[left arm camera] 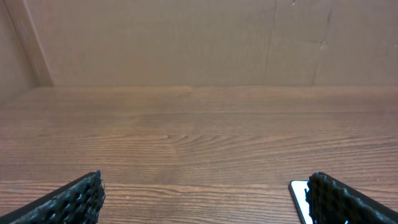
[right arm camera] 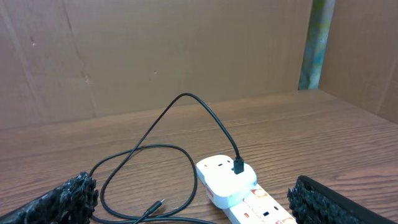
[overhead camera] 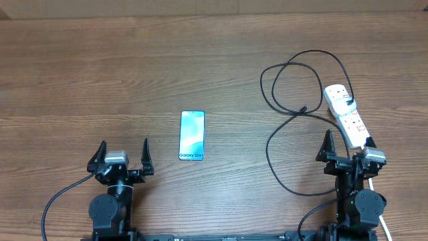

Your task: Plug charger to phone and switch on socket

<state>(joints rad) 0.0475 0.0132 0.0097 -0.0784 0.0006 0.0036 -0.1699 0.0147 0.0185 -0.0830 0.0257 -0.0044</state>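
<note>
On the brown wood-grain desk [overhead camera: 80, 80], the left hand [overhead camera: 124, 146] sits at the near edge with its two black fingers spread fully wide and nothing between them. Just right of it and a little farther out lies the slim rectangular phone [overhead camera: 192, 135], flat, its light blue screen up; one corner shows beside the right finger in the left wrist view. Well apart to the right, the long thin black charger cable [right arm camera: 186, 94] loops over the desk. Its small connector tip [overhead camera: 304, 109] lies loose, and its white adapter plug [right arm camera: 238, 165] stands in the far outlet of the white elongated power strip [overhead camera: 348, 117]. The right hand [overhead camera: 348, 144] is at the strip's near end, wide open and empty.
</note>
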